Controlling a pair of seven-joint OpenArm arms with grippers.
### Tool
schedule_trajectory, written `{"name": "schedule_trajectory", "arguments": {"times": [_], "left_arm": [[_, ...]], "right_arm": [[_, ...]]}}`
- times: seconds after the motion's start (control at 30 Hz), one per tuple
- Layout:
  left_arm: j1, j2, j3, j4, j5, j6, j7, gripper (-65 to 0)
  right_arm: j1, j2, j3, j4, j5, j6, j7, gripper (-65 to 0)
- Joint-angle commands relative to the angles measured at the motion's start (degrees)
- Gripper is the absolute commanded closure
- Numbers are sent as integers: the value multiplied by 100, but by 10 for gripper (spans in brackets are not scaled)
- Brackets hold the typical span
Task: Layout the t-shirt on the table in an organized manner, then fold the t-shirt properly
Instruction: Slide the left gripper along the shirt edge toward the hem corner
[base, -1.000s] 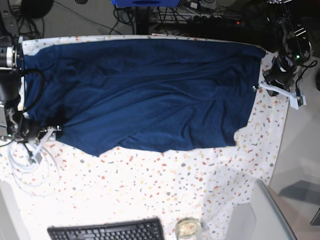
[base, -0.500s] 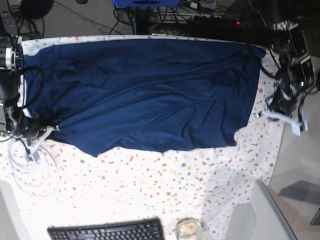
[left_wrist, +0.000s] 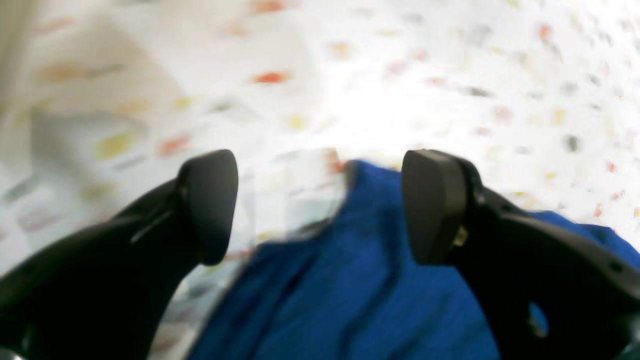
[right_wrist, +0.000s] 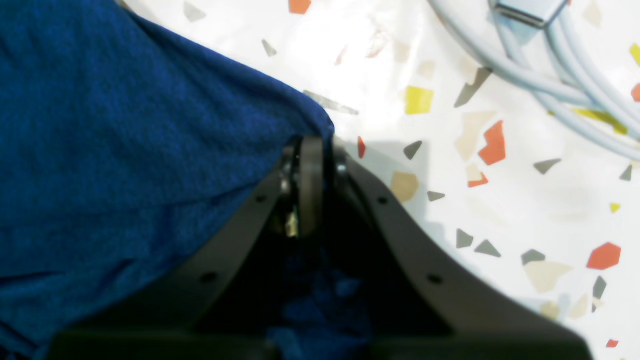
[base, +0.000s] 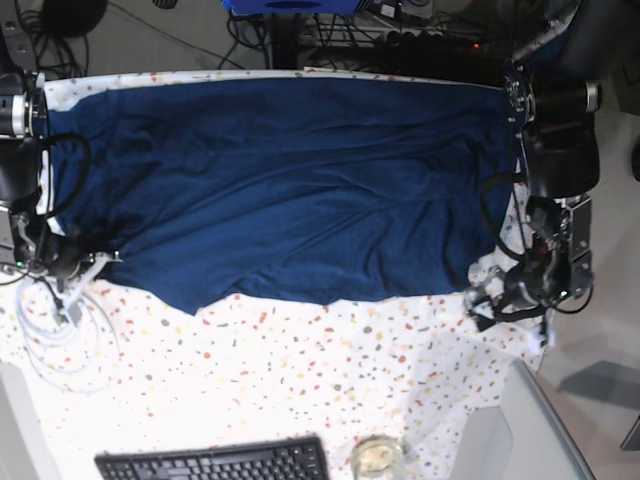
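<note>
left wrist view blurred; left gripper spread over t-shirt corner on bench; right gripper pinching t-shirt edge.

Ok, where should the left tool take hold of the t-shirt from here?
Probably at the corner of the t-shirt lying between the open pads of the left tool. That corner tapers to a loose tip on the table, so a descent from above over the bare cloth side looks best, closing across the hem. The right tool is already shut on the opposite corner.
</note>
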Motion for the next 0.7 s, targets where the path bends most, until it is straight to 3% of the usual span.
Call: {"name": "schedule_trajectory", "arguments": {"times": [0.0, 0.17, 0.27, 0.4, 0.5, 0.67], "left_arm": [[-217, -93, 67, -126, -20, -1, -222, -454], [-560, 30, 409, -1023, -12, -1, -758, -405], [-560, 92, 533, -1348, -3, -1, -1189, -336], [-560, 189, 779, -1876, -3, -1, -1813, -183], [-551, 215, 823, -2034, -3, 16, -2068, 0], [-569, 162, 840, -1805, 6, 25, -2094, 0]], "right_arm": [[95, 69, -11, 30, -58, 35, -83, -2], [95, 78, -11, 30, -58, 35, -83, -2], [95, 87, -11, 30, -58, 35, -83, -2], [95, 87, -11, 30, -58, 35, -83, -2], [95, 87, -11, 30, -58, 35, -83, -2], [95, 87, -11, 30, -58, 35, -83, -2]]}}
